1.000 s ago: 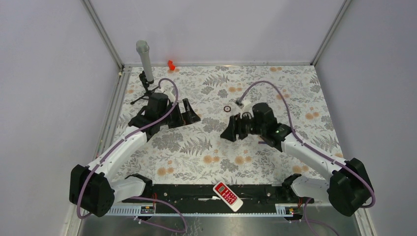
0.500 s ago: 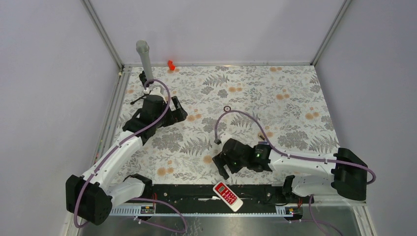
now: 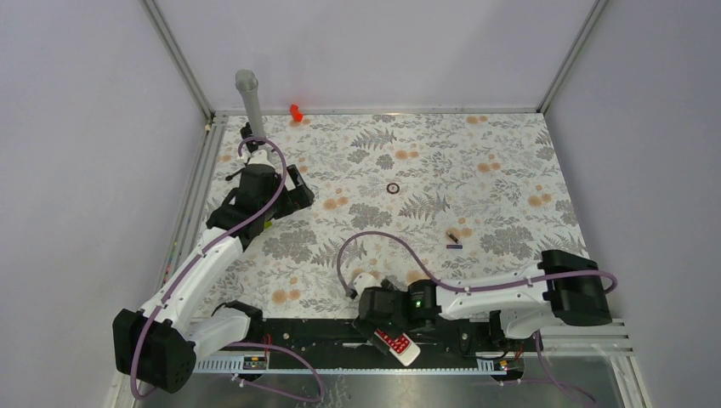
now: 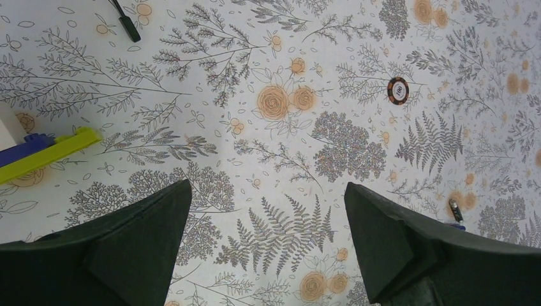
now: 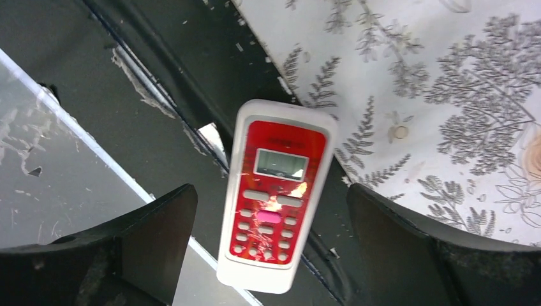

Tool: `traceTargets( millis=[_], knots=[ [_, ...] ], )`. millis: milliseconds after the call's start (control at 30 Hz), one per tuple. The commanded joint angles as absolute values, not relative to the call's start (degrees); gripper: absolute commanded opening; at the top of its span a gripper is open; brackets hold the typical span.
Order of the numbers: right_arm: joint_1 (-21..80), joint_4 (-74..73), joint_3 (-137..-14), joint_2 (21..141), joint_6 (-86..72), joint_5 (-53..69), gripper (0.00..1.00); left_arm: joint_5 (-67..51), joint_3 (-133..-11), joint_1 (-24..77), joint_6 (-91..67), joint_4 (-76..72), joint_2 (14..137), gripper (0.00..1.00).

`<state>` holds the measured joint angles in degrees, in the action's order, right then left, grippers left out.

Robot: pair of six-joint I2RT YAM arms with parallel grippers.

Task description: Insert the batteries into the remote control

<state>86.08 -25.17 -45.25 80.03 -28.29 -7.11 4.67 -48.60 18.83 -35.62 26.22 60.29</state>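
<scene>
The remote control [image 5: 274, 197] lies face up, red button panel and small display showing, across the black rail at the table's near edge. My right gripper [image 5: 268, 189] hovers over it, open, one finger on each side and neither touching. From above, the right gripper [image 3: 380, 316] covers part of the remote control [image 3: 401, 347]. The two batteries [image 3: 455, 240], one dark and one purple, lie close together on the floral mat right of centre; the dark battery [image 4: 453, 209] also shows in the left wrist view. My left gripper [image 4: 268, 191] is open and empty over the mat at the left.
A yellow-green marker [image 4: 51, 150] with a blue cap lies beside a white piece [image 4: 9, 127] at the left. A small ring-shaped chip [image 3: 393, 188] sits mid-mat. A grey tube on a tripod [image 3: 249, 102] stands back left, next to a red object [image 3: 296, 111]. A black rail [image 3: 315, 333] and a metal plate border the near edge.
My right arm has swung from mid-table back to the near edge, over the remote, opening wider. The left arm has shifted a little to the back left.
</scene>
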Motion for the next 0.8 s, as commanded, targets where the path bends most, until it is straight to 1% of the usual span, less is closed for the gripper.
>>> traceTargets(
  millis=[0, 67, 133, 200, 300, 367, 500, 600, 633, 667, 767],
  knots=[
    [90.18, -29.22, -49.97, 84.42, -30.83, -11.14, 0.95, 6.08, -48.51, 18.22, -35.65, 24.79, 59.25, 0.99],
    [91.03, -30.13, -50.44, 85.99, -31.66, -11.65, 0.93, 6.02, -48.52, 18.04, -35.59, 24.72, 59.37, 0.99],
    [91.14, -30.49, -50.37, 86.43, -32.46, -11.83, 0.90, 5.86, -48.60, 17.94, -35.53, 24.71, 59.44, 0.99],
    [91.14, -30.57, -50.22, 86.12, -33.08, -12.65, 0.82, 5.59, -48.60, 17.76, -35.51, 24.70, 59.43, 0.99],
    [91.14, -30.44, -50.14, 86.02, -33.75, -13.39, 0.65, 5.29, -48.54, 17.66, -35.51, 24.70, 59.31, 0.99],
    [91.14, -30.42, -49.95, 86.68, -34.09, -13.97, 0.60, 5.14, -48.45, 17.67, -35.52, 24.70, 59.08, 0.99],
    [91.16, -30.42, -49.88, 88.36, -34.21, -15.72, 0.59, 4.88, -48.34, 17.61, -35.64, 24.72, 58.99, 0.99],
    [90.90, -30.25, -49.85, 89.41, -33.79, -17.54, 0.69, 4.83, -48.26, 17.58, -35.51, 24.70, 58.76, 0.99],
    [90.63, -30.20, -49.86, 89.75, -33.53, -17.84, 0.70, 4.83, -48.25, 17.58, -35.56, 24.74, 58.72, 0.99],
    [90.36, -30.15, -49.96, 89.84, -33.28, -18.21, 0.69, 4.82, -48.33, 17.58, -35.48, 24.72, 58.71, 0.99],
    [88.65, -29.37, -50.01, 88.74, -32.45, -19.67, 0.57, 4.75, -48.51, 17.58, -35.43, 24.87, 58.71, 0.99]
  ],
)
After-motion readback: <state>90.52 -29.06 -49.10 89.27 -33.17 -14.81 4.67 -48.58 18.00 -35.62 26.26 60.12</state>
